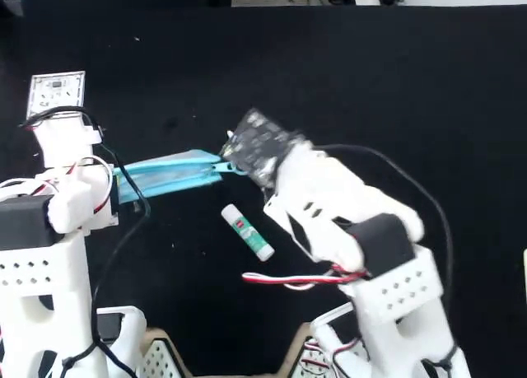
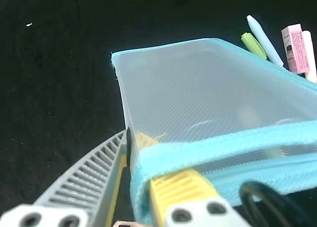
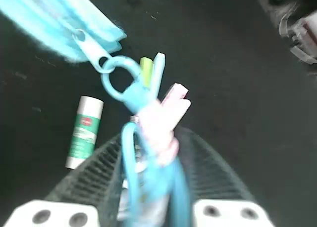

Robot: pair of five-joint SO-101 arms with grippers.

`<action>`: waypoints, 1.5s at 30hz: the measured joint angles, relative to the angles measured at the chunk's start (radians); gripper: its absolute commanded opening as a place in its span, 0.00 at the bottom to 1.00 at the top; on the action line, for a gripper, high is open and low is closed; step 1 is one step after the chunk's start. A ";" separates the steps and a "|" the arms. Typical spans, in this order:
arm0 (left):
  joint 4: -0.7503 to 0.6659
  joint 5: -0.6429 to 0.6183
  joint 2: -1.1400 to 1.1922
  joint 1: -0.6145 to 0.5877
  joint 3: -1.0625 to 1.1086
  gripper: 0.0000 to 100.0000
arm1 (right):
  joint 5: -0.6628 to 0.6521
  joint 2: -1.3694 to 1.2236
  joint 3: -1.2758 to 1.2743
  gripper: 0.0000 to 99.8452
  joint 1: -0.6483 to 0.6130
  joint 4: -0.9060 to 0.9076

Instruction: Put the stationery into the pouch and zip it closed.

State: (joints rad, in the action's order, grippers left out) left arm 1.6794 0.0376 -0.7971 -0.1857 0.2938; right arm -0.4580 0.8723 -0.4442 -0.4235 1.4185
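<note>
A translucent light-blue mesh pouch [image 1: 169, 175] is stretched between the two arms. My left gripper [image 2: 134, 149] is shut on the pouch's [image 2: 208, 93] near corner, at the left end [image 1: 118, 187]. At the other end my right gripper [image 3: 153, 125] is opening at the blue ring loop [image 3: 119, 74] hooked to the zipper pull [image 3: 91, 51]; the high view shows that gripper [image 1: 237, 160] there too. A green pen [image 2: 253, 45], a blue pen [image 2: 265, 39] and a pink eraser [image 2: 295, 48] lie beyond the pouch, under the right gripper. A white-and-green glue stick [image 1: 247, 232] lies on the black table.
The glue stick [image 3: 84, 130] lies just beside the right gripper. The right arm's body [image 1: 354, 230] and its red-white cable [image 1: 288, 279] occupy the middle front. A white square tag [image 1: 56, 90] sits at the far left. The black cloth [image 1: 395, 90] spreads behind.
</note>
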 measured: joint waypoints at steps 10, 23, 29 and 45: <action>0.000 0.000 0.000 -0.003 0.002 0.03 | 0.278 0.011 0.385 0.26 -0.026 0.278; 0.000 0.000 0.000 -0.003 0.002 0.03 | 0.605 -0.390 0.443 0.27 0.256 0.316; 0.000 0.000 0.000 -0.003 0.002 0.03 | 0.730 -0.539 0.456 0.27 0.253 0.316; 0.000 0.000 0.000 -0.003 0.002 0.03 | 0.483 -0.861 0.281 0.26 0.198 0.316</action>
State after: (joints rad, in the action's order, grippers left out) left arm 1.6794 0.0376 -0.7971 -0.1887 0.2954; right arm 0.0253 0.0115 -0.1634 -0.2256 1.7346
